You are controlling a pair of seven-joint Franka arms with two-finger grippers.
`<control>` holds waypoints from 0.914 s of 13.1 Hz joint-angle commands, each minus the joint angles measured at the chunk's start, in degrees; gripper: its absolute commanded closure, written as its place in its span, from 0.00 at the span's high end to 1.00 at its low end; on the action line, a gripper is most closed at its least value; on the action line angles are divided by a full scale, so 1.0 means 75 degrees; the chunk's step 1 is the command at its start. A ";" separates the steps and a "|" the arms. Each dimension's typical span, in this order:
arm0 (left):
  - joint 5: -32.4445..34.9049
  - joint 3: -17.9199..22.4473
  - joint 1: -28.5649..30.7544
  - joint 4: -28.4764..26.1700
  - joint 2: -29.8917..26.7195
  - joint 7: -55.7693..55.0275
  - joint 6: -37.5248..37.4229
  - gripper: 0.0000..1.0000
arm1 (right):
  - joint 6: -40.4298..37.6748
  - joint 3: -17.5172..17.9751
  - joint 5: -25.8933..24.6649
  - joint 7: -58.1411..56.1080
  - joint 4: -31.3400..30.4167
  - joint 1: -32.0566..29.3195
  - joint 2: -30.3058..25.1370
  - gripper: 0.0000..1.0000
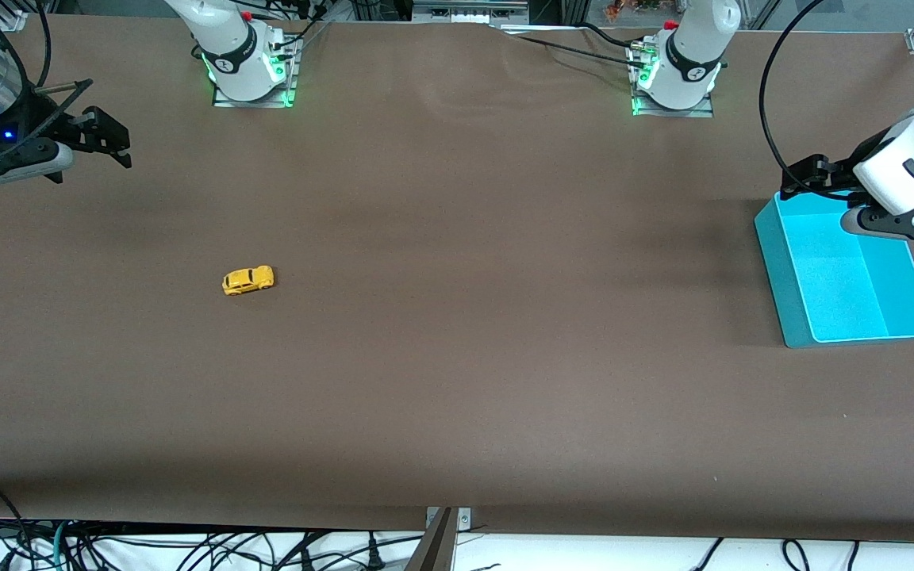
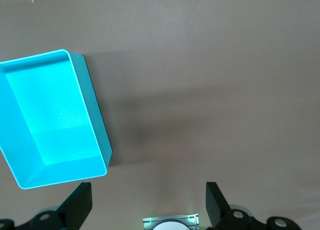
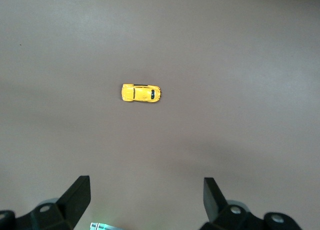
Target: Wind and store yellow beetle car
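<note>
While both arms hang raised above the brown table (image 1: 457,381), the right gripper (image 1: 104,141) hovers with its fingers spread wide and nothing between them, over bare tabletop at the right arm's end. Only its two dark fingertips (image 3: 77,195) enter the right wrist view, the rest cut off by the frame edge. From the front camera much of that arm's body is lost past the picture's edge, leaving a grey wrist and a loop of black cable.

The car (image 1: 248,280) sits on its wheels on the open table, well apart from the right gripper and nearer to the front camera than it. It lies broadside to that camera; dark windows show, though finer detail is too small to make out.

At the left arm's end, the left gripper (image 1: 802,176) hangs over the farther edge of a cyan bin (image 1: 778,262), fingers likewise parted and holding nothing. Its wrist hides part of the bin's rim from the front. The left wrist view catches the bin's inside, with nothing in it, and just the fingertips (image 2: 80,202).

Both bases stand at the table's farther edge, lit green, their upper links cropped.
</note>
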 commanded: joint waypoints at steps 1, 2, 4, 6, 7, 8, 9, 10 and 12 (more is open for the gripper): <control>0.0166 -0.0052 0.0059 0.0197 0.0097 0.0192 -0.0057 1.00 | 0.0062 -0.0030 0.0153 -0.0028 0.0108 -0.0004 0.0028 1.00; 0.0166 -0.0052 0.0059 0.0197 0.0097 0.0192 -0.0057 1.00 | 0.0075 -0.0030 0.0153 -0.0028 0.0108 -0.0004 0.0028 1.00; 0.0166 -0.0052 0.0059 0.0197 0.0097 0.0204 -0.0057 1.00 | 0.0005 -0.0030 0.0141 -0.0063 0.0108 -0.0004 0.0028 1.00; 0.0166 -0.0052 0.0059 0.0197 0.0097 0.0204 -0.0057 1.00 | -0.0019 -0.0018 0.0071 -0.0063 0.0108 -0.0004 0.0017 1.00; 0.0166 -0.0064 0.0059 0.0232 0.0097 0.0204 -0.0068 1.00 | -0.0030 -0.0018 0.0071 -0.0063 0.0108 -0.0004 0.0017 1.00; 0.0166 -0.0075 0.0013 0.0360 0.0097 0.0192 -0.0069 1.00 | -0.0019 -0.0018 0.0082 -0.0063 0.0108 -0.0004 0.0017 1.00; 0.0166 -0.0087 -0.0023 0.0408 0.0109 0.0192 -0.0069 1.00 | -0.0007 -0.0042 0.0082 -0.0156 0.0108 -0.0004 0.0028 1.00; 0.0166 -0.0087 -0.0023 0.0420 0.0132 0.0192 -0.0069 1.00 | -0.0007 -0.0088 0.0152 -0.0343 0.0108 -0.0004 0.0028 1.00; 0.0166 -0.0087 -0.0035 0.0420 0.0144 0.0192 -0.0069 1.00 | -0.0030 -0.0147 0.0176 -0.0229 0.0097 -0.0004 0.0028 1.00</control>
